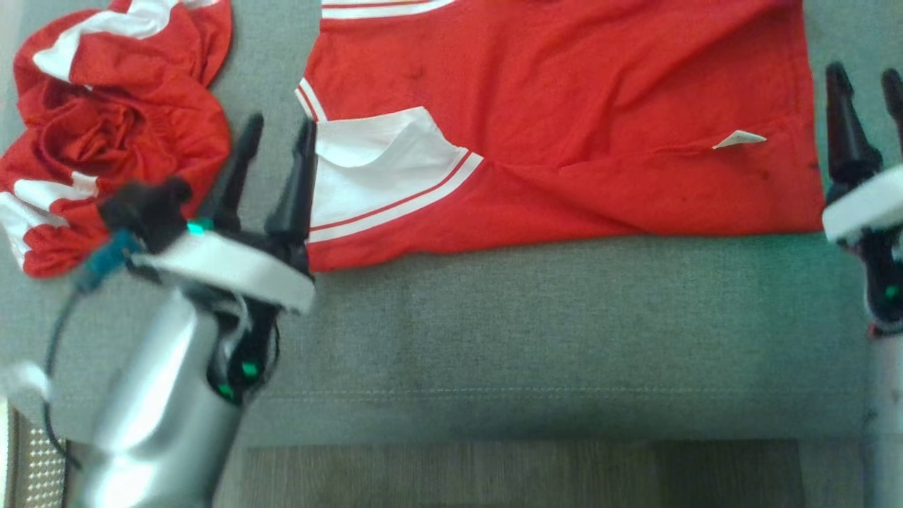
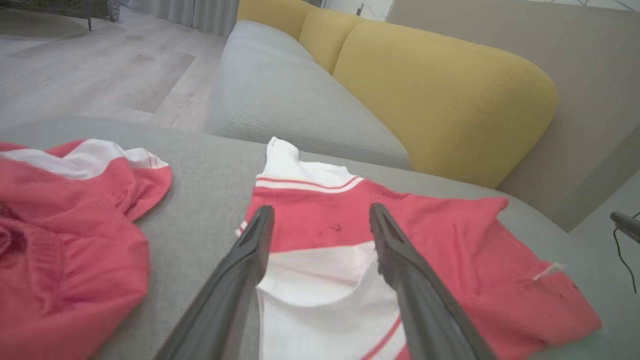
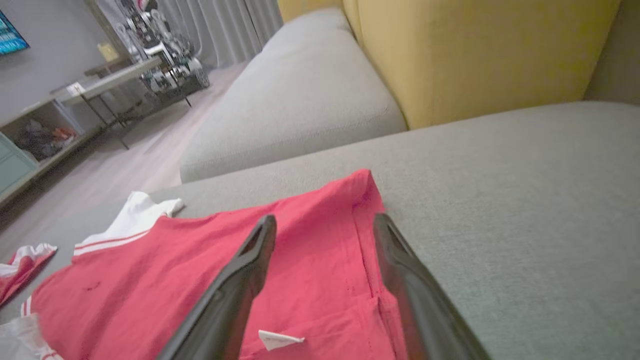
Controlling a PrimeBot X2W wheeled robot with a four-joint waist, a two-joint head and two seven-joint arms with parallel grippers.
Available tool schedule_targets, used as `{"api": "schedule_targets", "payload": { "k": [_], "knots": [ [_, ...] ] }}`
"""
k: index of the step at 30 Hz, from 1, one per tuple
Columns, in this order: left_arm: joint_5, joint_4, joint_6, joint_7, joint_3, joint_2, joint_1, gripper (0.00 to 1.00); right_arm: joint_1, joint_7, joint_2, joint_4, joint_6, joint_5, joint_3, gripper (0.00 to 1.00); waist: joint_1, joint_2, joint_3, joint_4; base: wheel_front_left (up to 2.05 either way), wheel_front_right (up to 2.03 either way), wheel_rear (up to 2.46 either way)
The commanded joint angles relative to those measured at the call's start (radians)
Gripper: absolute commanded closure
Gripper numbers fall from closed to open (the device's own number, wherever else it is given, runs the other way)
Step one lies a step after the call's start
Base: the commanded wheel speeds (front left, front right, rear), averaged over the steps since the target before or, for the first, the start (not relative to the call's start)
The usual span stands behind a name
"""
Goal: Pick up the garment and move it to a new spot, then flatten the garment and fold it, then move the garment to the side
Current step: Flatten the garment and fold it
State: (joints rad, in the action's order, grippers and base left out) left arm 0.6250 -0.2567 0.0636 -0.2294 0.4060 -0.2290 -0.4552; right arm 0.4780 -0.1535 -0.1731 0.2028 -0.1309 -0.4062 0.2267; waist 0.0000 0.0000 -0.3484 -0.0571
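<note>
Red-and-white cotton shirt [image 1: 564,106] lies only partly folded by the grey fabric cushion's [image 1: 564,339] far edge; left gripper [image 1: 281,125] and right gripper [image 1: 864,70] flank its ends, spread empty, with the folding not yet finished.

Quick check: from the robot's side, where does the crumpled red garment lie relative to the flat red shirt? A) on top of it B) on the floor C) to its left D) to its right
C: the crumpled garment lies on the grey cushion left of the flat shirt, with a gap between them.
</note>
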Motion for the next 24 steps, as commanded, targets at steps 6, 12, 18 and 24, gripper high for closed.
{"api": "schedule_targets", "payload": {
  "k": [6, 12, 18, 24],
  "knots": [
    [-0.034, 0.033, -0.044, -0.024, -0.003, 0.025, 0.184, 0.0, -0.169, 0.094, 0.063, -0.118, 0.0, 0.007, -0.019, 0.0, 0.0, 0.0, 0.029, 0.006, 0.0, 0.0, 0.0],
    [-0.077, -0.059, -0.06, -0.029, 0.025, 0.038, 0.226, 0.0, -0.242, 0.141, 0.105, -0.106, 0.0, 0.002, -0.039, 0.0, 0.0, 0.0, 0.055, 0.016, 0.0, 0.0, 0.0],
    [-0.107, -0.15, -0.081, -0.032, -0.007, 0.048, 0.184, 0.0, -0.254, 0.162, 0.117, -0.054, 0.0, 0.022, -0.044, 0.0, 0.0, 0.0, 0.06, 0.03, 0.0, 0.0, 0.0],
    [-0.118, -0.207, -0.063, -0.032, -0.034, 0.057, 0.147, 0.0, -0.235, 0.157, 0.121, -0.005, 0.0, 0.056, -0.023, 0.0, 0.0, 0.0, 0.049, 0.045, 0.0, 0.0, 0.0]
  ]
}}
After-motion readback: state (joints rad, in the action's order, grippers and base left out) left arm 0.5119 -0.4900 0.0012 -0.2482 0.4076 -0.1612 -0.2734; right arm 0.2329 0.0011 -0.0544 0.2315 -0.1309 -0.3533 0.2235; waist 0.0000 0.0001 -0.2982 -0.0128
